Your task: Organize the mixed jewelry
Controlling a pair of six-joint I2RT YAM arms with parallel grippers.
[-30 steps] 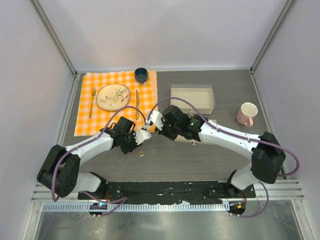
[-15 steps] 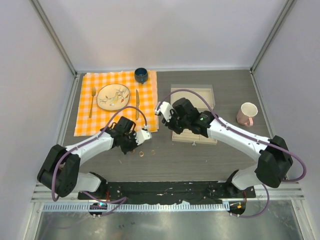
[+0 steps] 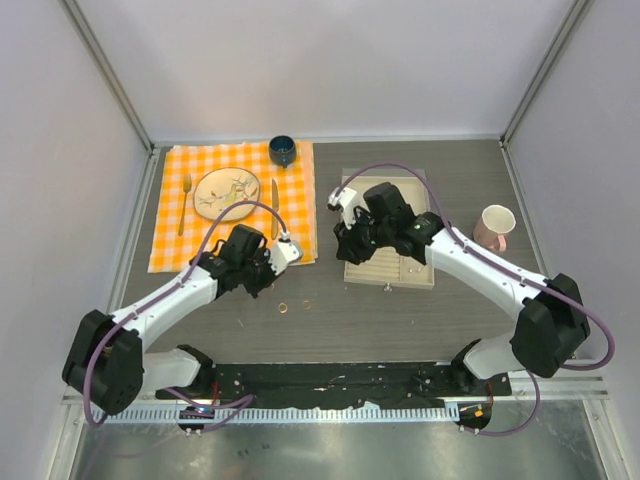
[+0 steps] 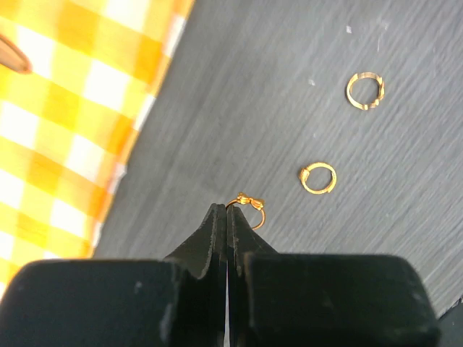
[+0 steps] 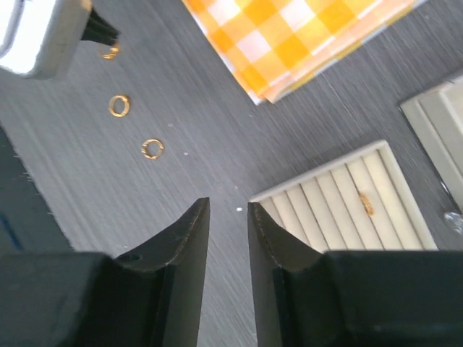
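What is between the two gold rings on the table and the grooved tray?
Just bare grey table with tiny pale specks, seen in the right wrist view between the gold rings and the grooved tray.

We saw that each ring [image 4: 318, 178] was gold and the worktop [image 3: 400, 320] dark grey. The cloth [image 3: 295, 190] had orange and white checks. The tray [image 5: 340, 210] was beige, the mug [image 3: 493, 227] pink, the bowl [image 3: 282, 150] dark blue.
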